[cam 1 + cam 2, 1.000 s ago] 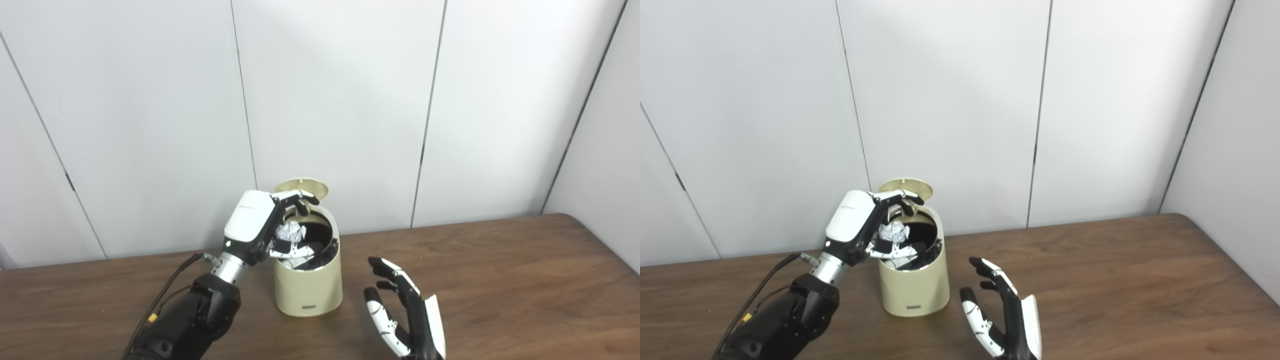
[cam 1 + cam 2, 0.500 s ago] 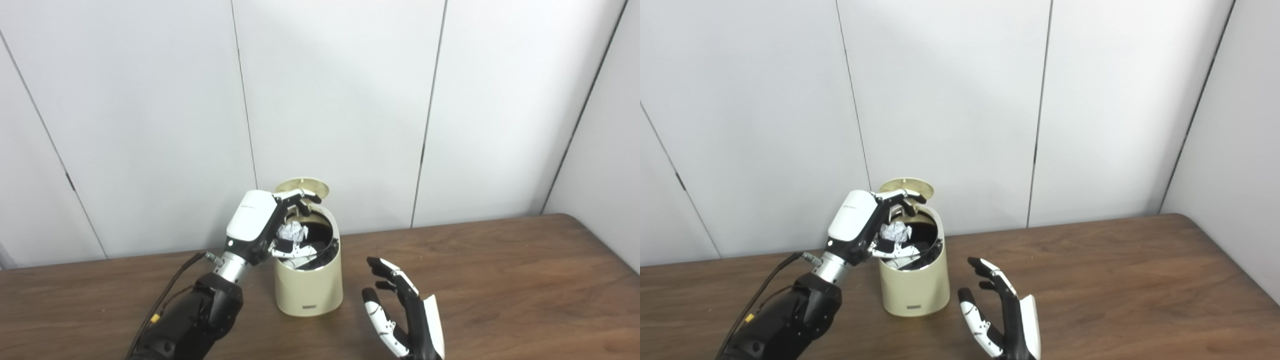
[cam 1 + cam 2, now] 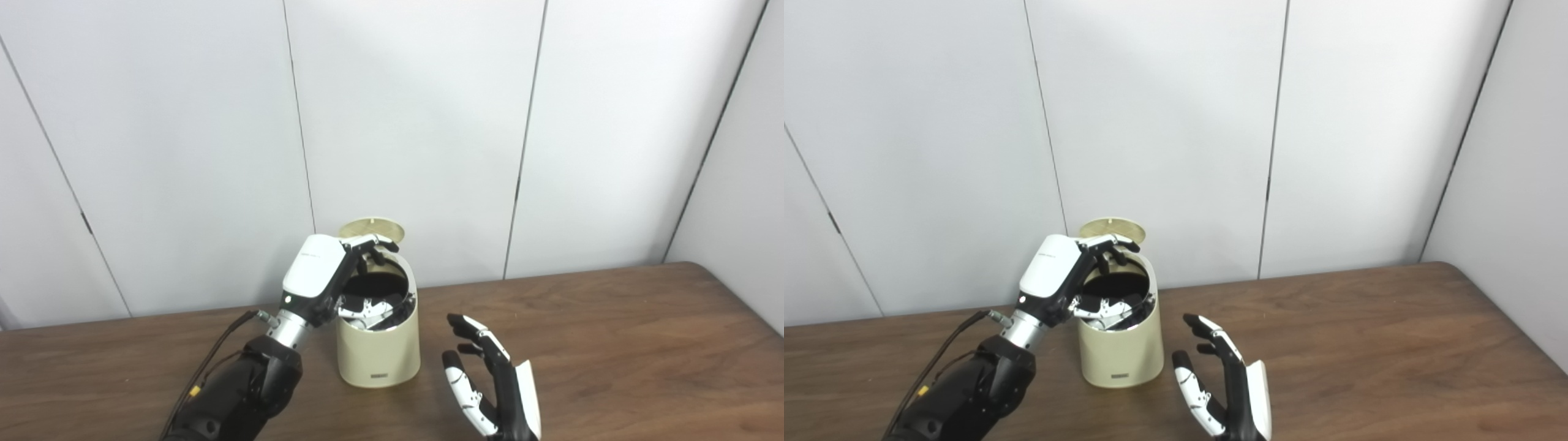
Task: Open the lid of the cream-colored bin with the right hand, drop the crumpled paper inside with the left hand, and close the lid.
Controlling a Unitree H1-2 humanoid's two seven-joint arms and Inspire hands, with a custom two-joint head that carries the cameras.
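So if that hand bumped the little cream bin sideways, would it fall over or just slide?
The cream bin is taller than wide, so a knock near the rim could tip it; a push low down would more likely slide it on the smooth wooden table. It looks like light plastic. The raised lid puts some weight high and to the back.

Dark wood-grain worktop (image 3: 612, 331), rounded corner at far right. Cream-colored bin (image 3: 380, 355) stands upright on it, lid (image 3: 372, 228) tipped up at the back, just left of the right hand's fingers (image 3: 468, 327).
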